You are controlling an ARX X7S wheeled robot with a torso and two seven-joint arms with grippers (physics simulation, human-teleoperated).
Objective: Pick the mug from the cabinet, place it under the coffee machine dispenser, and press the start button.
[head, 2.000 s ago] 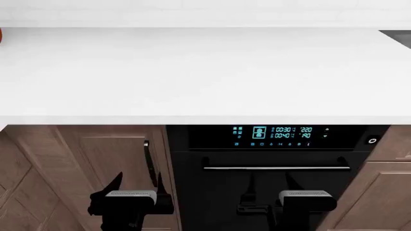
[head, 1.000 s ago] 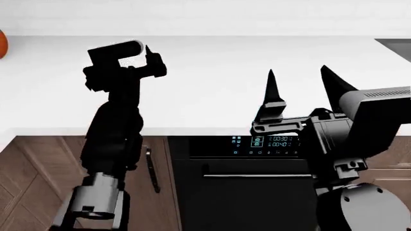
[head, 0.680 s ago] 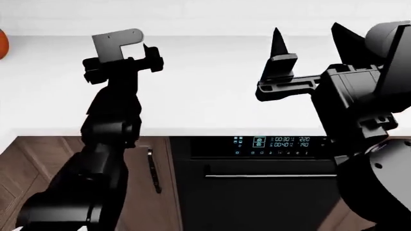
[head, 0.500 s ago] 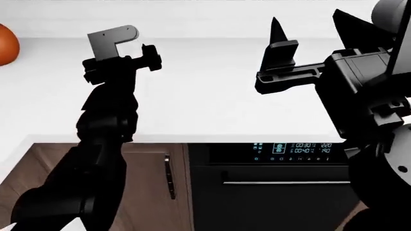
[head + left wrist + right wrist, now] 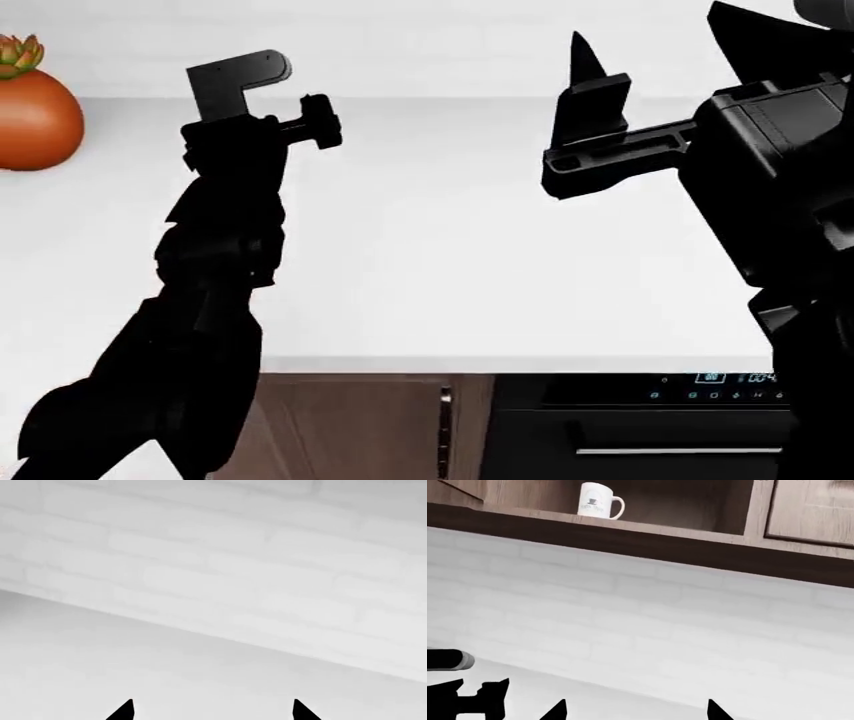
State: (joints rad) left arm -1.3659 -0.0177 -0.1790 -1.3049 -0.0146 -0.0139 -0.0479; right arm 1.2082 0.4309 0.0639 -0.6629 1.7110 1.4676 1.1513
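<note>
- I see the mug (image 5: 596,500) upright in the open cabinet (image 5: 694,510), above the tiled wall.
- My left hand (image 5: 212,711) and right hand (image 5: 635,711) hover over the white bench (image 5: 441,250), both spread, empty.

only blurred cyan digits on the oven panel (image 5: 707,379), none legible.

white counter (image 5: 441,250), brick wall (image 5: 647,610), wood cabinets (image 5: 807,510)
</note>
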